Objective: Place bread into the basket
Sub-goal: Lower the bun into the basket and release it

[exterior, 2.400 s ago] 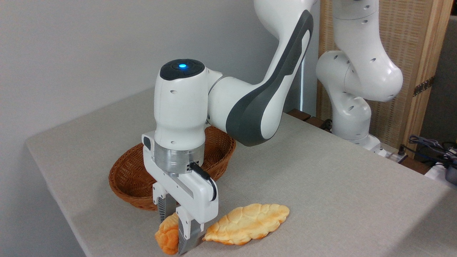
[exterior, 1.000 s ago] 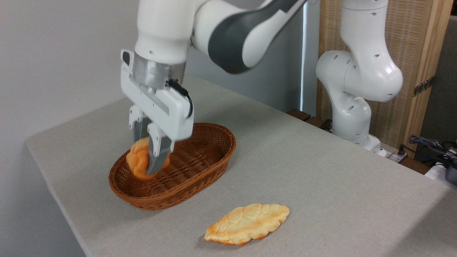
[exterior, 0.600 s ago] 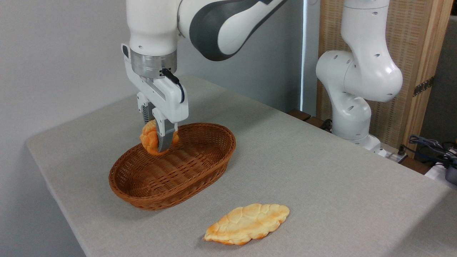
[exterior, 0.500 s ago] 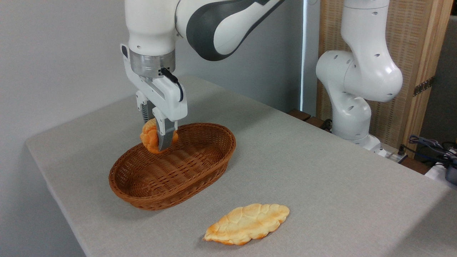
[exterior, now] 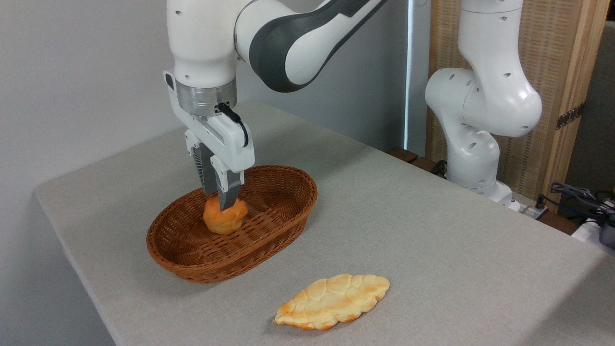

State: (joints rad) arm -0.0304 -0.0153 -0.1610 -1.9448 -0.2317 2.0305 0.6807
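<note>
A plain pale grey wall (exterior: 81, 62) stands behind the tabletop (exterior: 432, 230), which is covered in a beige-grey cloth and runs off the lower right. At the upper right a light wooden frame (exterior: 574, 96) holds a woven reed panel (exterior: 552, 53). Dark cables (exterior: 576, 194) lie bundled at the far right edge. The light is soft and even.
</note>
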